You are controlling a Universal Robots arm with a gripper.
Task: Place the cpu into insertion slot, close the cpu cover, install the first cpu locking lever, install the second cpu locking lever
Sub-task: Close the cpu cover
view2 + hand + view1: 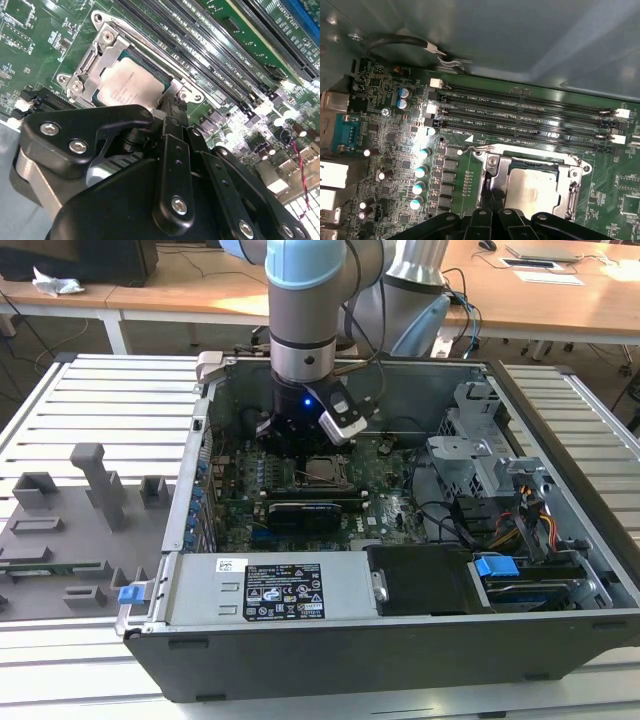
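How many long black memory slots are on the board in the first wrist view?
4 memory slots in parallel rows: one beside the grey case wall, two in the middle, one beside the cpu cover. None seems hidden.

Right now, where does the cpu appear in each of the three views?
Exterior view: the cpu sits mid-board inside the open case.
Second wrist view: the cpu lies beside the long black memory slots.
First wrist view: the cpu lies beside another bank of slots.
Shared landmark: the silver cpu cover framing it.

Tally: 1 open PC case (400,650), 1 robot arm (305,300) w/ 1 gripper (167,117) — plus 1 cpu (532,187), 1 cpu cover (492,161), 2 banks of memory slots (520,107), 1 graphics card (315,512).
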